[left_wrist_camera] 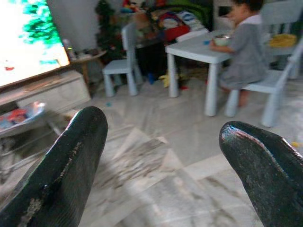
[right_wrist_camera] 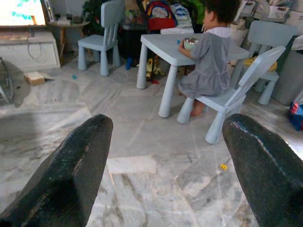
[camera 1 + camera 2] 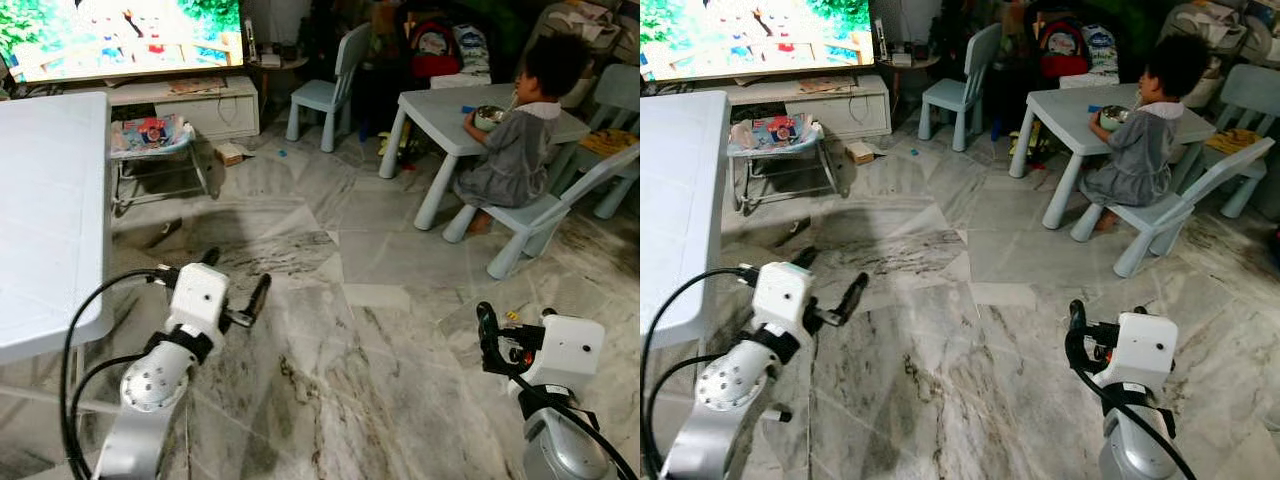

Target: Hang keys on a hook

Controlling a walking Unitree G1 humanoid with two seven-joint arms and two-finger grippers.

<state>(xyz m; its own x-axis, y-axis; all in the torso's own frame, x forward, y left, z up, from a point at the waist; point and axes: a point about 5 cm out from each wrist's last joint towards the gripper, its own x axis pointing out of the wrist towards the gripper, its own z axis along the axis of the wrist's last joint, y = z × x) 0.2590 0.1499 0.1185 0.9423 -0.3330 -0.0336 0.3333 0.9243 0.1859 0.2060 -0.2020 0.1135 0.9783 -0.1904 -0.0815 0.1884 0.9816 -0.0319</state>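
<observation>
Left gripper (image 3: 237,281) up over the marble floor (image 3: 350,400), fingers spread wide, nothing btwn them. Right gripper (image 2: 165,156) same: fingers apart, empty, held high over floor. White table (image 3: 50,220) just beside left arm. Farther off: bouncer (image 3: 150,140), TV (image 3: 120,35) on a low stand, small table (image 3: 450,110) w/ a person (image 3: 520,140) seated on a chair (image 3: 540,215). Can't make out keys or hook.

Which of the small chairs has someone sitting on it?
The chair on the right side of the small table; a person sits on it. The chair by the TV stands empty.
</observation>
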